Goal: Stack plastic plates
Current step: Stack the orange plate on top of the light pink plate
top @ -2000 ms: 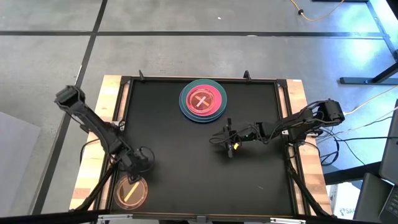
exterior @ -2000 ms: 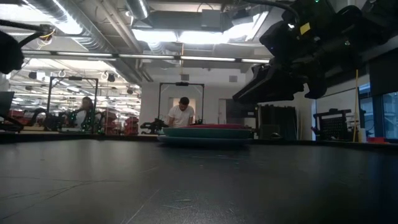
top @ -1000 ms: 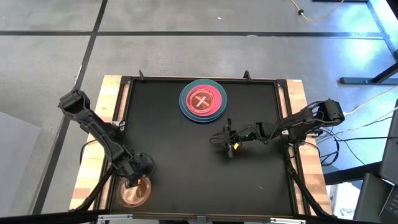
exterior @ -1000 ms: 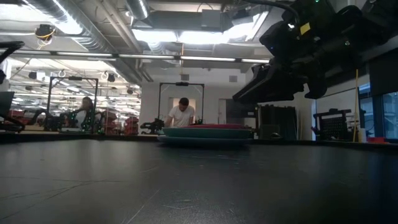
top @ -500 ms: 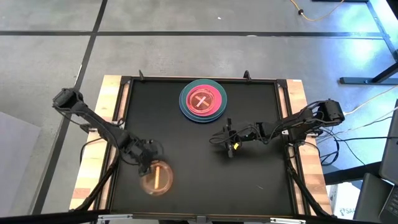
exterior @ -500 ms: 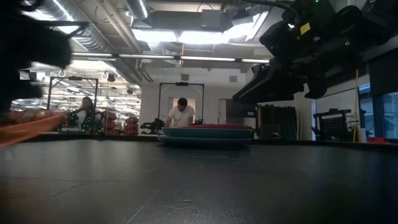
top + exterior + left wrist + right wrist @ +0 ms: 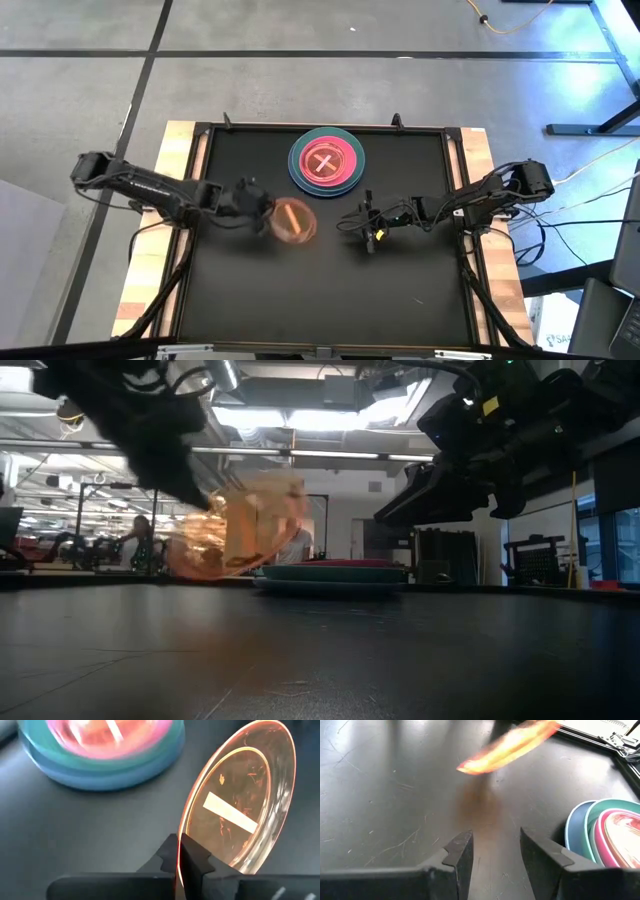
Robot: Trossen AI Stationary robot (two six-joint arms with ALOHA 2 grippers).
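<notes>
A stack of plates [image 7: 327, 161] stands at the far middle of the black table: blue at the bottom, teal, then pink, with a red translucent plate bearing crossed sticks on top. My left gripper [image 7: 262, 213] is shut on a small translucent orange plate [image 7: 294, 220] with one stick-like mark, held above the table left of centre, near the stack. The orange plate also shows in the low view [image 7: 235, 530] and the right wrist view [image 7: 507, 747]. My right gripper [image 7: 350, 222] hovers open and empty right of centre. My left gripper pinches the orange plate's rim [image 7: 179, 854] between its two fingers, one on each face. The fingers slant down from the table's left. The plate is lifted clear of the table and tilted, sticking out beyond the fingertips.
The table has a raised dark frame and wooden side strips [image 7: 150, 250]. The black surface near the front [image 7: 320, 300] is bare. People and equipment show in the room beyond in the low view [image 7: 292, 540].
My left gripper has shut on the orange plate at the near left corner, lifted it clear, and swung it toward the table's middle and far edge, near the stack. The plate has tipped from flat to tilted. My right gripper has kept still.
</notes>
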